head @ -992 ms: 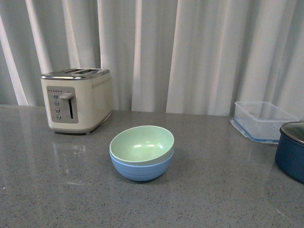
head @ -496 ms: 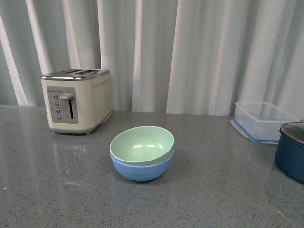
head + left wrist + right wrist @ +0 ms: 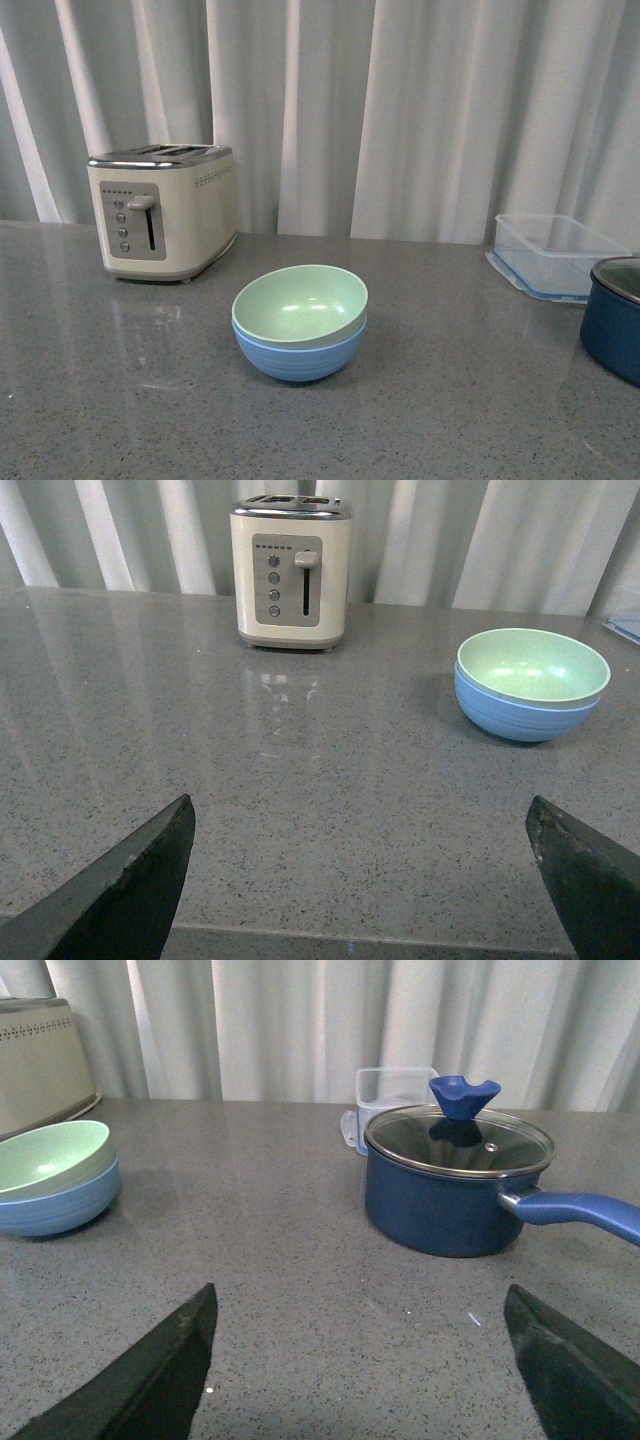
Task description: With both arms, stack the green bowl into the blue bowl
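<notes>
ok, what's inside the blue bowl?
The green bowl sits nested in the blue bowl, rim slightly tilted, and looks empty. The blue bowl's interior is covered, so nothing beneath can be seen.

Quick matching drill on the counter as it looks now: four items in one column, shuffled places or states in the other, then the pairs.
1. green bowl
2. toaster
3. pot
4. clear container

A. glass lid on, blue knob
B. empty, by the curtain
C. nested in the blue bowl
D. cream, lever up

Pairs: 1-C, 2-D, 3-A, 4-B
</notes>
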